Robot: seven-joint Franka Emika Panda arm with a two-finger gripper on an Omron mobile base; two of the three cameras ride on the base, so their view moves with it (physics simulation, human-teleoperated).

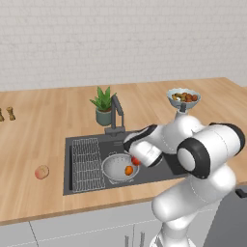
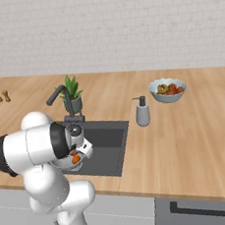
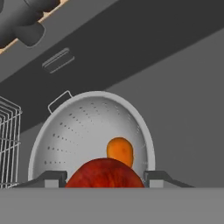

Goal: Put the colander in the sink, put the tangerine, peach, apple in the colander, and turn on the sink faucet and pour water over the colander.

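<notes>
A pale brick wall backs the wooden counter [image 1: 48,120], where the dark sink [image 1: 159,171] holds the colander [image 1: 116,168] with the tangerine [image 1: 129,170] inside. The gripper [image 3: 105,177] hovers over the colander's rim at about one o'clock, its fingers clamped on the apple [image 3: 105,174]. The peach [image 1: 42,171] lies on the counter at nine o'clock from the sink.
</notes>
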